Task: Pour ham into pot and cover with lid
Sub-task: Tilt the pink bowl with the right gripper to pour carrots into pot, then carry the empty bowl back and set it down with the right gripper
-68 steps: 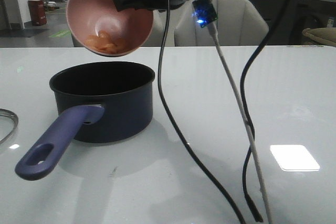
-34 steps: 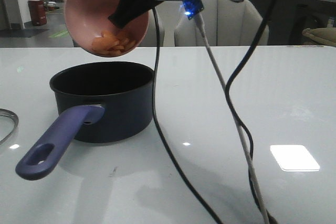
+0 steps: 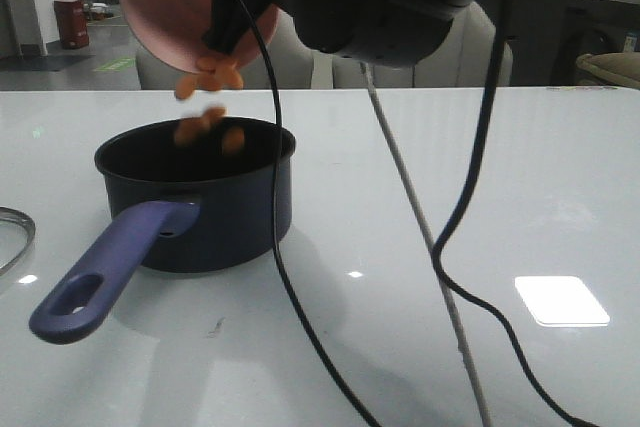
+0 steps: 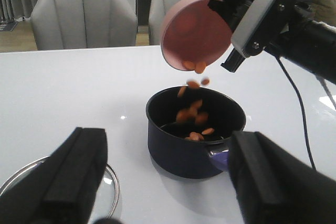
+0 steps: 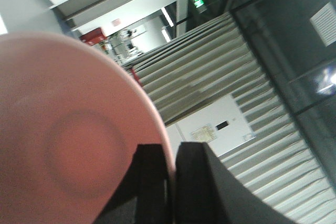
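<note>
The right gripper [image 5: 167, 182] is clamped on the rim of a pink bowl [image 4: 195, 31], its two dark fingers [image 5: 195, 182] pinching the edge, and holds the bowl tipped steeply above the pot [image 3: 200, 197]. Ham slices [image 4: 193, 114] are spilling from the bowl's lower lip; several hang in the air between bowl and pot, and a few already lie on the pot's floor. The dark navy pot stands upright on the white counter [image 3: 480, 177], its purple-blue handle [image 3: 105, 272] pointing toward the front camera and to the left. The glass lid [image 4: 107, 190] lies flat on the counter beside the pot, only part of its metal rim in view. The left gripper [image 4: 168, 177] hangs near the lid with its jaws spread wide, grasping nothing. Black cables [image 3: 470, 207] dangle from the right arm onto the counter.
</note>
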Tool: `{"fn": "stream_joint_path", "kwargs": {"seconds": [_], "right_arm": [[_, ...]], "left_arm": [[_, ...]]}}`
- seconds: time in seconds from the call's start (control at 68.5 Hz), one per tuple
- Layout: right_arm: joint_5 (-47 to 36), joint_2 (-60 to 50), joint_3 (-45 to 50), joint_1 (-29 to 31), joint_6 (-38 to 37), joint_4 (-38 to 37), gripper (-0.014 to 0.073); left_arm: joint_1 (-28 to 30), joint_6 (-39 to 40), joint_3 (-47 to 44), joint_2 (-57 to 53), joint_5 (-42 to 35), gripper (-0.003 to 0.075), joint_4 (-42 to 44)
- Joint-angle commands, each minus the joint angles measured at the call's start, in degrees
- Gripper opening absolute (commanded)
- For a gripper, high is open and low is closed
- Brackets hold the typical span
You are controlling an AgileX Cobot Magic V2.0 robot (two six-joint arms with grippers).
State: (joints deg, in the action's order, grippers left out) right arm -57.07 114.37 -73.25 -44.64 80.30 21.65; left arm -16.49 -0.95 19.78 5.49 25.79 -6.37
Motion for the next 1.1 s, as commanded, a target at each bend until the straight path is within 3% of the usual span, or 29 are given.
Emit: {"fn": "stream_joint_path", "kwargs": {"seconds": [0.0, 0.131, 0.307, 0.613, 0.862, 1.081], "right_arm": [[-5.0, -2.9, -1.2, 0.1, 0.3, -1.9, 0.0137], [-2.4, -3.1, -1.2, 0.1, -1.5, 0.5, 0.0137], [3.5, -7.0, -1.2, 0.1, -12.6, 5.6, 0.0137], [31.5, -20.0, -0.7, 3.5, -32.1, 7.9, 0.0137], [48.6, -27.8, 4.1, 10.4, -41.9, 10.5, 0.0137], [59.9, -33.3, 10.9, 21.3, -47.9, 8.9, 0.0137]], "left_arm": [[-0.5, 0.0, 1.6, 0.6, -4.3, 0.0510, -0.4], [-0.5, 0.0, 1.6, 0.6, -4.3, 0.0510, -0.4], [-0.5, 0.0, 1.6, 0.6, -4.3, 0.0510, -0.4], [-0.5, 0.0, 1.6, 0.6, -4.3, 0.0510, -0.4], [-0.5, 0.0, 1.6, 0.6, -4.3, 0.0510, -0.4], [-0.5, 0.0, 1.6, 0.6, -4.3, 0.0510, -0.4]]}}
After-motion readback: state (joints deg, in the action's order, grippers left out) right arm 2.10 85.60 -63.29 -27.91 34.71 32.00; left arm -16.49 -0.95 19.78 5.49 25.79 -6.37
